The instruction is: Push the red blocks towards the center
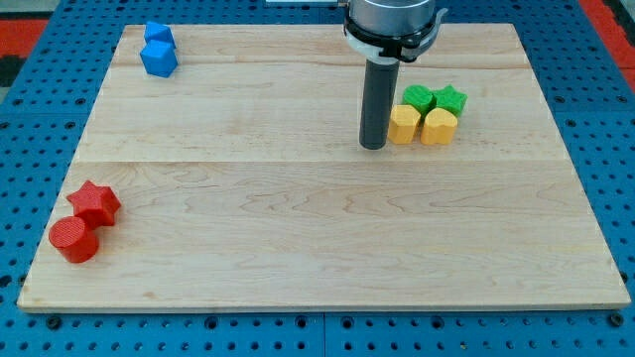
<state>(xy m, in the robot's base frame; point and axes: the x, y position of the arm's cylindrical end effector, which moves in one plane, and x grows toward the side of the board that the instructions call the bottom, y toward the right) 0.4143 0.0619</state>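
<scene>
Two red blocks sit at the view's bottom left of the wooden board (317,248), far from my tip (373,147) and far from the board's middle. One is a red star (94,203); the other is a red cylinder (73,239), which touches the star on its lower left side and lies a little nearer the board's left edge. Both rest flat on the wood, close to the corner.

My tip is the lower end of a straight dark rod (376,99) that hangs upright from a grey mount at the view's top. There is no pincer on this arm, so nothing is open, closed or gripping; the rod simply ends at the board surface. The tip stands right of the board's middle and somewhat toward the view's top.

Just beside the tip, on its right, lies a tight cluster of four blocks. A yellow block (404,125) is nearest and looks to be touching the rod or nearly so; I cannot tell which. A second yellow block (440,127) presses against the first on its right. Behind them, toward the view's top, sit a green block (419,98) and a green star (450,99), side by side.

Well away from the tip, at the board's top left corner, two blue blocks touch each other: a smaller blue block (158,36) and a larger blue block (159,59) just below it.

Around the board runs a blue pegboard table (40,327).
</scene>
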